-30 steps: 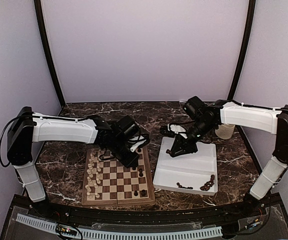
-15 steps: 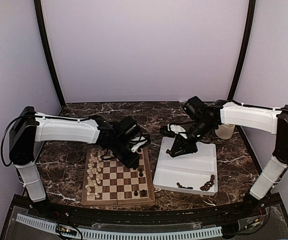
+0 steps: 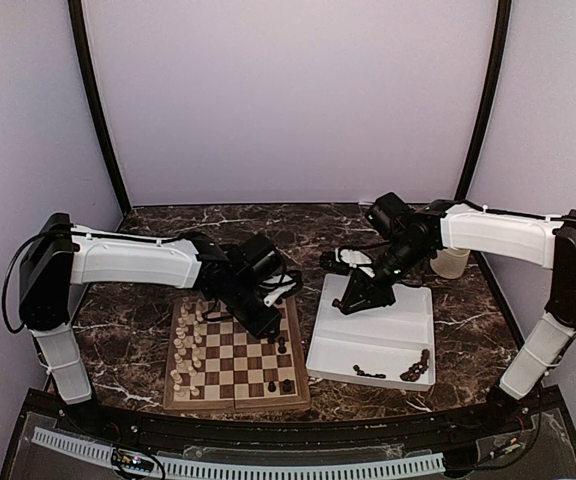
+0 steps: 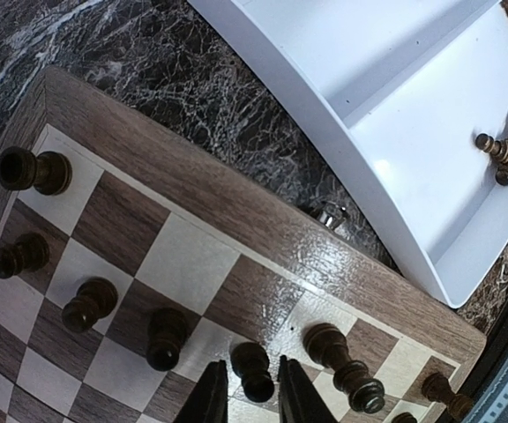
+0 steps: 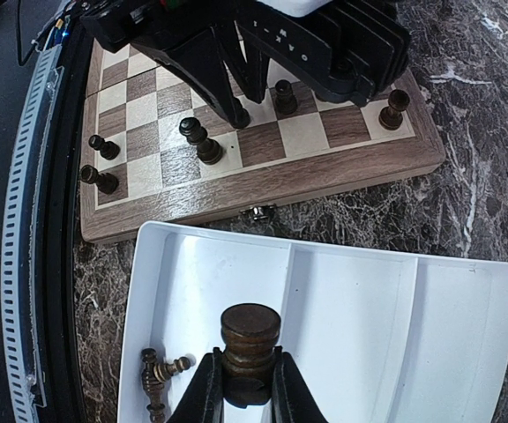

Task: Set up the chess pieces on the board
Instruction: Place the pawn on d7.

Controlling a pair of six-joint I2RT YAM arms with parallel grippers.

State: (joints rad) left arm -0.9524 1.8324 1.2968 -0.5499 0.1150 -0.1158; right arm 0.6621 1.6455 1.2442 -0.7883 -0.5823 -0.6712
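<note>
Right wrist, right hand (image 5: 243, 372) gripping dark piece (image 5: 250, 330)

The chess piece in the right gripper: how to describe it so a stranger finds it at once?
Find the white tray right of the board. Above it, the right gripper is shut on one dark brown piece with a round flat top. Its neighbours lie loose in the tray; only this one is gripped.

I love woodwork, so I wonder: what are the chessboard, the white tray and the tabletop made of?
The board looks like varnished wood: grain shows, with glossy sheen. The tray seems smooth white plastic, moulded with dividers. The tabletop looks like dark veined marble, possibly a printed laminate.
</note>
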